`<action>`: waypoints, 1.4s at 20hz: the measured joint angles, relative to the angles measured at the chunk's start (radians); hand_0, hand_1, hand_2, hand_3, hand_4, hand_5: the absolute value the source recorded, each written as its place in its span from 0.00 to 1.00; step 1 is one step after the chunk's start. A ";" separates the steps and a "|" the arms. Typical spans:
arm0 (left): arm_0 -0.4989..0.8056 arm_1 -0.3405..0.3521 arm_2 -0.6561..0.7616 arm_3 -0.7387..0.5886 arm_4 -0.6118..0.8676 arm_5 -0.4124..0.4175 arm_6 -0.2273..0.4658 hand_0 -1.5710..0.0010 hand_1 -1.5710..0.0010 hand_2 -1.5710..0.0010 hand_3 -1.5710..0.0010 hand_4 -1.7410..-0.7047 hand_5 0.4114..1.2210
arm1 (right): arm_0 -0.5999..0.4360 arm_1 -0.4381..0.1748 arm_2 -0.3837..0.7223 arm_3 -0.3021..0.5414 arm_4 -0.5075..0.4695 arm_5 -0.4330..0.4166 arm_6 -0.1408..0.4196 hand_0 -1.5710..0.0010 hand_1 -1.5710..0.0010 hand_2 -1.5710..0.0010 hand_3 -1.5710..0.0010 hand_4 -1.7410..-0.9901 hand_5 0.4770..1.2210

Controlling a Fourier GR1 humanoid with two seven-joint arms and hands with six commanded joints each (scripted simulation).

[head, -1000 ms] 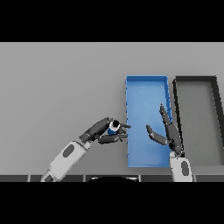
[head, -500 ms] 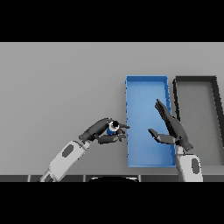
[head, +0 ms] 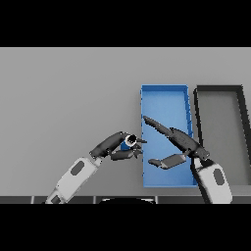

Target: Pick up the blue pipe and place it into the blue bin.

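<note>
Blue pipe, short, probably stiff and light, likely slick on its round wall and so best taken across its middle; lying enclosed in the left hand, fingers and thumb curling round it, hovering above the grey worktop just beside the left wall of the blue bin. Right hand reaching over the blue bin, fingers extending straight, holding nothing. Dark bin standing alongside, further right.

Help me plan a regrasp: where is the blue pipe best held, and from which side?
Probably round its short body, from the left, as the left hand already does. The blue pipe is small, its open end faces up, and the blue bin crowds its right.
</note>
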 measured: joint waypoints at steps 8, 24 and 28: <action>-0.010 -0.014 0.014 0.028 0.013 -0.031 -0.044 0.00 0.00 0.00 0.06 0.01 1.00 | -0.209 0.053 0.111 0.062 -0.012 0.074 0.082 1.00 1.00 1.00 1.00 0.65 0.08; -0.029 0.031 0.000 0.007 -0.061 -0.043 0.001 0.34 0.36 0.37 0.60 0.08 0.96 | -0.423 0.197 0.189 0.287 -0.015 0.149 0.128 0.36 0.35 0.35 0.47 0.27 0.17; -0.004 -0.011 0.029 -0.005 0.038 -0.056 -0.037 0.14 0.15 0.15 0.66 0.03 0.99 | -0.413 0.222 0.186 0.293 -0.050 0.111 0.157 0.15 0.14 0.14 0.19 0.37 0.56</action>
